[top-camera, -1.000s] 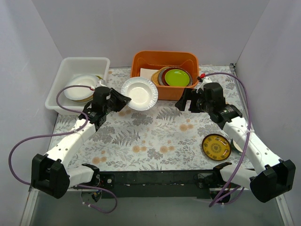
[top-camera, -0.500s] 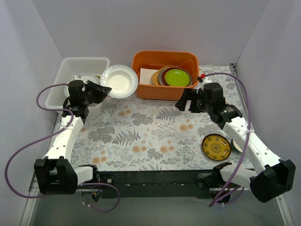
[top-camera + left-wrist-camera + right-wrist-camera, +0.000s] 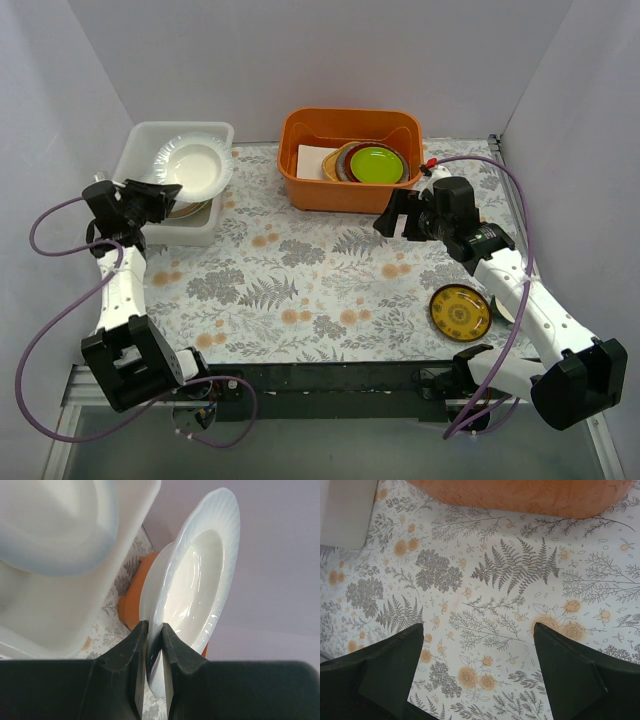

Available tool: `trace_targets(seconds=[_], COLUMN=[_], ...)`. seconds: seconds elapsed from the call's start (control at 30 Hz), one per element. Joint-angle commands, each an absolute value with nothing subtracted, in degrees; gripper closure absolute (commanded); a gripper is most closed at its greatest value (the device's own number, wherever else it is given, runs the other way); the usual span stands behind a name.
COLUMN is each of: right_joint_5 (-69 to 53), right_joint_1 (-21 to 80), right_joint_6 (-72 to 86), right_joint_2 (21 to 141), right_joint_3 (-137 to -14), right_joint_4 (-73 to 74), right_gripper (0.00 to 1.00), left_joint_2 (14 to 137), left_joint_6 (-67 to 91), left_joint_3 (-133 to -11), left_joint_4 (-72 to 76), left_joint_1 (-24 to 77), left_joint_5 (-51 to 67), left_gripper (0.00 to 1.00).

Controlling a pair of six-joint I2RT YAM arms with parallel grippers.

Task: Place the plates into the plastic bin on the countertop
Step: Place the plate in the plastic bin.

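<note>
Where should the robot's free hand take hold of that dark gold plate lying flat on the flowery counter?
Likely its rim. The dark gold plate lies flat on the counter, so there is nothing to clasp from above. The open right hand could come in low from the plate's left edge in the overhead view, where the counter is bare, and pinch the rim.

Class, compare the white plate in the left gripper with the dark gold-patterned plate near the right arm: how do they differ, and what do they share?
Colour: the white plate is plain with a ribbed rim; the dark plate is brown with a gold pattern. State: the white plate is pinched at its rim by the left gripper above the plastic bin; the dark plate lies flat on the countertop, untouched. Both are round.
</note>
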State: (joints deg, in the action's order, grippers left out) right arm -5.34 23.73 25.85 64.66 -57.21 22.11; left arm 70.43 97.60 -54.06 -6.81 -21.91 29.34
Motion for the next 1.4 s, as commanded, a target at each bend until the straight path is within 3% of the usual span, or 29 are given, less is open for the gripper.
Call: trace_targets(seconds=[0.0,0.47,1.37], right_joint_5=[-6.1,-6.6,-7.3], right_joint_1=[23.5,23.4,22.9], right_joint_6=[25.4,26.2,26.3], right_joint_2=[64.4,64.8,65.7], right_joint_3=[-57.0,-56.9,-56.5], right_joint_4=[19.8,19.3,18.5], right_gripper=[0.02,0.02,0.02], left_joint_2=[70.7,78.1,93.2], left_joint_6=[100.4,99.8,98.0], left_joint_3=[-53.2,-57.3,-62.6], left_joint_4=[-0.3,0.4,1.1], left_joint_1=[-27.3,-32.5,-33.3], left_joint_5=[36.9,35.8,34.4], left_gripper=[1.00,1.00,1.00])
